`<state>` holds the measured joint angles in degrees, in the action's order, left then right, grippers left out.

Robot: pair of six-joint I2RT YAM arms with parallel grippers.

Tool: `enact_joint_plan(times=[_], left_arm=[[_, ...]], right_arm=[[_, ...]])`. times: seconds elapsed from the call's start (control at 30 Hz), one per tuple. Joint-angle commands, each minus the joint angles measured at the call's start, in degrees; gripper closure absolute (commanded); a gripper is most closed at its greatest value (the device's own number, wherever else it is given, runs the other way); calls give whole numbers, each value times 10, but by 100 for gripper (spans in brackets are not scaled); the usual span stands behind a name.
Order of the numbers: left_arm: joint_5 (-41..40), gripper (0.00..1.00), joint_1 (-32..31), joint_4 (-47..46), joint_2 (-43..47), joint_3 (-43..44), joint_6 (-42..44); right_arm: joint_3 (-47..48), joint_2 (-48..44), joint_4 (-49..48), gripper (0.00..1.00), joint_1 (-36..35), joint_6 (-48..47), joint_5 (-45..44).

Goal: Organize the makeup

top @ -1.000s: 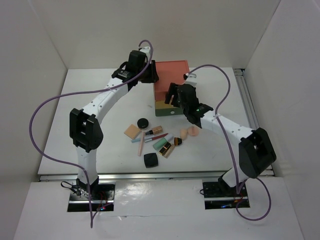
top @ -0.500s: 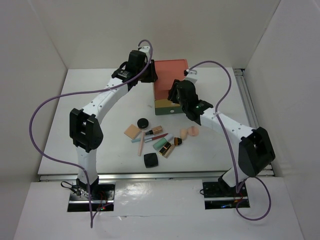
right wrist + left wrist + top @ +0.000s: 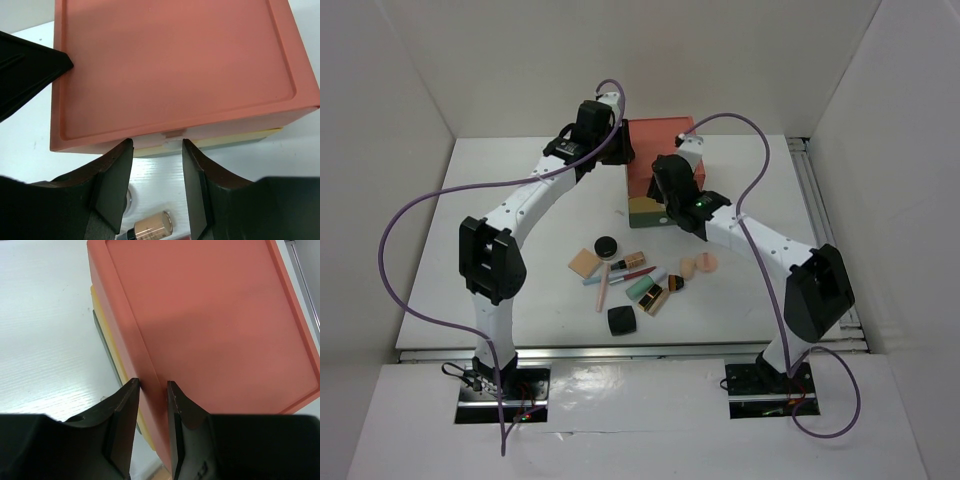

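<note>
The makeup lies in a loose pile in the top view: tan compact [image 3: 584, 263], black jar [image 3: 605, 245], gold lipstick [image 3: 633, 260], pink pencil [image 3: 604, 286], mint tube [image 3: 640, 289], black compact [image 3: 621, 320], brush [image 3: 670, 288] and peach sponges [image 3: 698, 265]. The coral drawer box [image 3: 658, 148] stands behind the pile. My left gripper [image 3: 617, 150] [image 3: 152, 385] is part open astride the box's left rim [image 3: 210, 315]. My right gripper [image 3: 663, 192] [image 3: 154, 142] is open, its fingers on either side of the small tab on the box's top drawer front [image 3: 170, 60]. The lipstick [image 3: 150, 225] shows below it.
White walls close in the table on the left, back and right. A metal rail [image 3: 817, 200] runs along the right edge. Purple cables loop above both arms. Bare table [image 3: 510, 270] lies left of the pile.
My right gripper has partly closed at the box's front. The left gripper and the makeup have not moved.
</note>
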<state>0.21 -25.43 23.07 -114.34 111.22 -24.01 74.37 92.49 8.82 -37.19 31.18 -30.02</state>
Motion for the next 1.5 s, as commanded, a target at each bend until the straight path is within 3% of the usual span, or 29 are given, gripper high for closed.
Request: enact_joint_plan(times=[0.0,0.3,0.43,0.97,1.3,1.47], left_arm=[[14,60,-7,72,-10,-21,18],[3,60,-7,77,-10,-21,18],[-2,60,-7,77,-4,-21,18],[-2,64,-7,77,-4,-16,28],[4,67,-7,77,-4,-11,34],[4,67,-7,77,-4,-11,34]], right_arm=[[53,26,32,49,-10,19,-62],[91,58,88,37,-21,30,-101],[91,43,88,37,-21,30,-113],[30,16,-47,39,35,-92,0],[36,28,-85,54,41,-161,39],[22,16,-87,81,41,-166,64]])
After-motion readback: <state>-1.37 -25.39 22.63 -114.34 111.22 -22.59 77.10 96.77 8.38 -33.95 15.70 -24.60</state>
